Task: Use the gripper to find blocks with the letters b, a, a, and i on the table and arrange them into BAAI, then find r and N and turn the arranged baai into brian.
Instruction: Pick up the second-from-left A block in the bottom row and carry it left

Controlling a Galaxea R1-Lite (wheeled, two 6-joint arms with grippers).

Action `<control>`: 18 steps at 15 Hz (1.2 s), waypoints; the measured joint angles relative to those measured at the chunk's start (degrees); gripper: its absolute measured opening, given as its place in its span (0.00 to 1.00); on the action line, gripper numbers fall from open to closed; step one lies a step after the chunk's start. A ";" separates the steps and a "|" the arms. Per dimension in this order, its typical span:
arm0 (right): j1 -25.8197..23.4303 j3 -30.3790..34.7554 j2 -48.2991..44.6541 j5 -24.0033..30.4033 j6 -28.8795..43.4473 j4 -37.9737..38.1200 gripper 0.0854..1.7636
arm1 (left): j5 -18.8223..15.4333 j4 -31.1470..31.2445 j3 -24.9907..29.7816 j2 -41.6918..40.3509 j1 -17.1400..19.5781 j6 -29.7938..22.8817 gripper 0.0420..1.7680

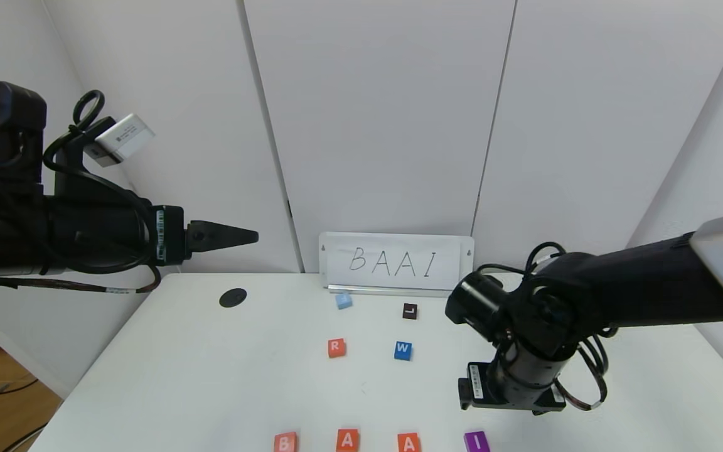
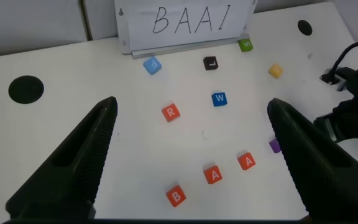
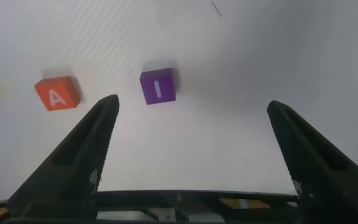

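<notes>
Along the table's (image 1: 198,376) front edge four blocks stand in a row: orange-red B (image 1: 285,442), A (image 1: 347,439), A (image 1: 408,442) and purple I (image 1: 476,441). The orange-red r (image 1: 336,347) lies mid-table. The yellow N (image 2: 275,70) shows only in the left wrist view, near the far right; my right arm hides it in the head view. My left gripper (image 2: 191,104) is open and empty, held high above the table's left side. My right gripper (image 3: 192,102) is open and empty, pointing down just right of the purple I (image 3: 158,86).
A white sign reading BAAI (image 1: 397,262) stands at the table's back edge. In front of it lie a light blue block (image 1: 343,301), a black L (image 1: 409,311) and a blue W (image 1: 403,350). A green block (image 2: 245,45) sits near the sign's right end. A black hole (image 1: 233,297) marks the back left.
</notes>
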 joint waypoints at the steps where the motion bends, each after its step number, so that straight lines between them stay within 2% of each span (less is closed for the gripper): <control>1: -0.02 0.04 -3.01 -0.13 -0.39 1.16 0.97 | 0.15 0.24 0.02 -0.89 -0.09 -0.11 0.97; 5: 0.07 0.87 -17.51 -1.40 -1.78 4.33 0.97 | 1.04 9.28 0.27 -8.48 -0.34 0.11 0.97; 8: -0.15 2.65 -31.04 -5.10 -4.50 5.07 0.97 | 5.67 16.91 1.45 -17.42 -0.30 0.21 0.97; 9: -1.90 3.64 -35.50 -6.95 -6.44 5.14 0.97 | 7.69 19.63 1.93 -20.96 -0.30 0.22 0.97; 12: -14.01 7.36 -48.74 -9.74 -14.26 4.99 0.97 | 11.17 26.62 3.38 -31.51 -0.11 0.49 0.97; 14: -22.49 10.40 -57.14 -9.56 -19.16 4.83 0.97 | 11.47 29.48 4.90 -38.01 1.90 1.56 0.97; 18: -32.39 16.68 -73.98 -2.13 -26.50 4.55 0.97 | 11.19 33.72 9.97 -50.31 5.86 3.67 0.97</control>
